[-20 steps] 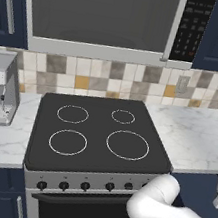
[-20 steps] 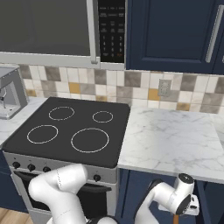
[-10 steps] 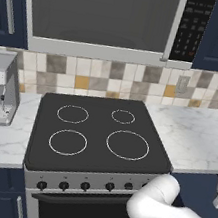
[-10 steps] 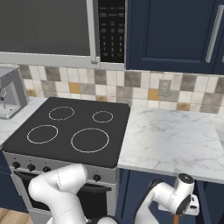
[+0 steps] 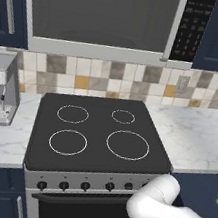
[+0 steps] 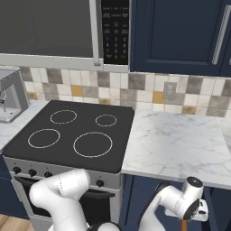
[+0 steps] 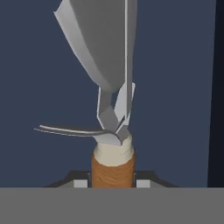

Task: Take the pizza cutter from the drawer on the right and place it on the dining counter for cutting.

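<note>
Jaws are seen clamped on the brown handle of the cutter, whose grey blade stands away from the gripper against a navy surface in the hand view. In the right base view the hand hangs low, below the worktop edge and right of the stove. The lift seems the step in hand: the grip should be kept firm, the blade raised clear of the cabinet fronts, and nothing swung before the carry toward the dining counter is begun.

Hardly anything shifts here: in both base views the arm sits almost where it was, stove and worktop unmoved, and only a small change shows up between the moments.
</note>
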Controlling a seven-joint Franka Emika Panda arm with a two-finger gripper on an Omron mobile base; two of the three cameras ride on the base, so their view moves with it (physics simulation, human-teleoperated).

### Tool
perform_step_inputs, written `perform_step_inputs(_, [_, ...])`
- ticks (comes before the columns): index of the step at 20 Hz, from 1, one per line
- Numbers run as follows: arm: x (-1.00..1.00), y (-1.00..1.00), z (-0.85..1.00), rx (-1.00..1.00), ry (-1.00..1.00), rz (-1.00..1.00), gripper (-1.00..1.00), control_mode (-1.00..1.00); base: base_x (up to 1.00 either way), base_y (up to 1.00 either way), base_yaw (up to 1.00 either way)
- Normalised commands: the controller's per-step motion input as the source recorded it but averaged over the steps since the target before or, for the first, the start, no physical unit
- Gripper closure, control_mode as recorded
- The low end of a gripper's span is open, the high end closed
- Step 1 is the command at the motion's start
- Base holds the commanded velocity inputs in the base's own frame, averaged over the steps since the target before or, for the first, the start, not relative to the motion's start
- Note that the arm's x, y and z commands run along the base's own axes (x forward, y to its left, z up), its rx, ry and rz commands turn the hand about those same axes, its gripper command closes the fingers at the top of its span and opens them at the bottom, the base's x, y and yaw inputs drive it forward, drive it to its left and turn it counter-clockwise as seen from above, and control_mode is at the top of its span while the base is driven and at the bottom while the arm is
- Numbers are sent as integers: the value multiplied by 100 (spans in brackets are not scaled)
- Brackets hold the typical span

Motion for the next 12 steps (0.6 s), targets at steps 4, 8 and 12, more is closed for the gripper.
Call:
perform_step_inputs(4, [-31,-7,46,0,0,0,100,-100,0,0,0])
perform_step_inputs(8, [-27,0,63,0,0,0,100,-100,0,0,0])
perform_step_inputs(12, [-41,0,49,0,3,0,100,-100,0,0,0])
